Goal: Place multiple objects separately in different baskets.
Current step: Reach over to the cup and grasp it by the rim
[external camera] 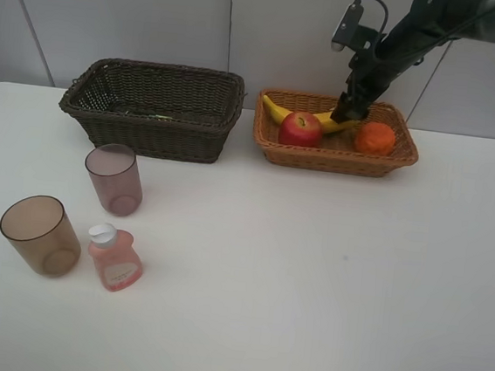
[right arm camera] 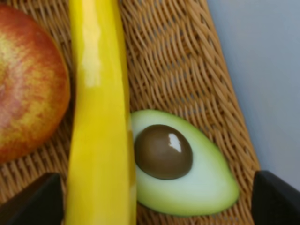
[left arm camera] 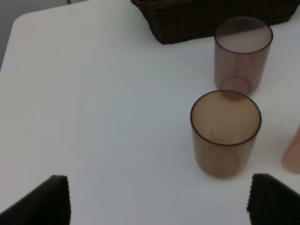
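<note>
R pincer (right arm camera: 154,201) released, over smooth halved avocado (right arm camera: 206,180) w/ round brown pit (right arm camera: 163,151), by shiny banana (right arm camera: 98,117) in woven tan basket (right arm camera: 187,56).

Two baskets (external camera: 147,132) (external camera: 337,161), two cups (external camera: 114,179) (external camera: 41,236), one bottle (external camera: 115,259), one banana (external camera: 276,111), one apple (external camera: 300,129), one tangerine (external camera: 375,139), one avocado half (right arm camera: 187,164).

Open floor near and right, clutter left and back

From 3 round to 6 o'clock the white table (external camera: 335,282) lies bare, an easy pass. At 8 o'clock the pinkish cup (external camera: 114,179), brown cup (external camera: 39,234) and pink bottle (external camera: 115,259) stand close, with only narrow gaps. At 11 the dark basket (external camera: 154,106) raises tall walls. At 1 the tan basket (external camera: 334,154) is crowded with banana (external camera: 277,109), apple (external camera: 300,129), tangerine (external camera: 375,139) and avocado (right arm camera: 187,173), and the right gripper (external camera: 344,116) is down among them.
</note>
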`<state>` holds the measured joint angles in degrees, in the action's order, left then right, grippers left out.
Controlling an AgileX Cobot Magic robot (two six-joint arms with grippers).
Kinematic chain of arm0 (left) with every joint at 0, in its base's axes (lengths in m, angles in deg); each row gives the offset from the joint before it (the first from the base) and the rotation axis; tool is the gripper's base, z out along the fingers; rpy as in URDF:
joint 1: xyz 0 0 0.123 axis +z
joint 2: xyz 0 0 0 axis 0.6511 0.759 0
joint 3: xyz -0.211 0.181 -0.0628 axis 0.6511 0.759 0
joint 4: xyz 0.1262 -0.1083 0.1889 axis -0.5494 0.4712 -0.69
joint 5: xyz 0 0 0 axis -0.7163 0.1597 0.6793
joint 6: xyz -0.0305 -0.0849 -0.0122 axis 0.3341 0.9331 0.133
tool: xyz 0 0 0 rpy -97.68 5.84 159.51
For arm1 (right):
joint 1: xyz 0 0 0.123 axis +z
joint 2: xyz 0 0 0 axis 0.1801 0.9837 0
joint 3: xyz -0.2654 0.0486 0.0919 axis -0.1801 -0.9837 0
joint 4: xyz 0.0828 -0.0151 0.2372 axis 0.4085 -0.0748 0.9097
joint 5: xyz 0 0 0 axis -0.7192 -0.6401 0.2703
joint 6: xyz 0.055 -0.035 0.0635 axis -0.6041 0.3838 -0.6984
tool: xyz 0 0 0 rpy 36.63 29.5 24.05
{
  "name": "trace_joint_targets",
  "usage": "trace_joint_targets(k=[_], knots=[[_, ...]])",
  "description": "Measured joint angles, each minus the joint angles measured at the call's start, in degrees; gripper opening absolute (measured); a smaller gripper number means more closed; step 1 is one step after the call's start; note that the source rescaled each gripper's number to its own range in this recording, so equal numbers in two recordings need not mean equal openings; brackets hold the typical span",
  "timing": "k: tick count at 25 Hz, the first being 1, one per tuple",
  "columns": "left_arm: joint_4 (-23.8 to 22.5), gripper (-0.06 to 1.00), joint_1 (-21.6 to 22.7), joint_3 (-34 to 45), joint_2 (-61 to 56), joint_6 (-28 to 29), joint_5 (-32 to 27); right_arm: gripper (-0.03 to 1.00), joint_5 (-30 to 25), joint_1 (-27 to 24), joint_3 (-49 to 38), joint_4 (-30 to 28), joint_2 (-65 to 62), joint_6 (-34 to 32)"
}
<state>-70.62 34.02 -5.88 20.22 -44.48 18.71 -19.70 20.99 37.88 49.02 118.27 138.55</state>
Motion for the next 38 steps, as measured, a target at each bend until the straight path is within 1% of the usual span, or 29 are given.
trace_joint_targets(k=[7, 11, 13, 18, 21, 25, 27, 31, 38], knots=[[0.00, 1.00, 0.00, 0.00, 0.00, 0.00, 0.00, 0.75, -0.78, 0.00, 0.00, -0.05, -0.29, -0.06], [0.00, 1.00, 0.00, 0.00, 0.00, 0.00, 0.00, 0.70, 0.39, 0.00, 0.00, 0.28, -1.09, -0.06], [0.00, 1.00, 0.00, 0.00, 0.00, 0.00, 0.00, 0.68, -0.46, 0.00, 0.05, 0.88, -1.38, -0.06], [0.00, 1.00, 0.00, 0.00, 0.00, 0.00, 0.00, 0.67, -3.51, 0.00, 0.05, 1.46, -1.75, -0.56], [0.00, 1.00, 0.00, 0.00, 0.00, 0.00, 0.00, 0.70, -4.42, 0.00, 0.05, 1.57, -2.19, -1.80], [0.00, 1.00, 0.00, 0.00, 0.00, 0.00, 0.00, 0.80, -6.12, 0.00, 0.05, 1.57, -2.79, -2.80], [0.00, 1.00, 0.00, 0.00, 0.00, 0.00, 0.00, 0.83, -7.51, 0.00, 0.05, 1.57, -3.18, -3.43], [0.00, 1.00, 0.00, 0.00, 0.00, 0.00, 0.00, 0.84, -8.99, 0.00, 0.05, 1.57, -4.04, -5.57], [0.00, 1.00, 0.00, 0.00, 0.00, 0.00, 0.00, 0.85, -11.93, 0.00, 0.05, 1.57, -6.91, -6.22]])
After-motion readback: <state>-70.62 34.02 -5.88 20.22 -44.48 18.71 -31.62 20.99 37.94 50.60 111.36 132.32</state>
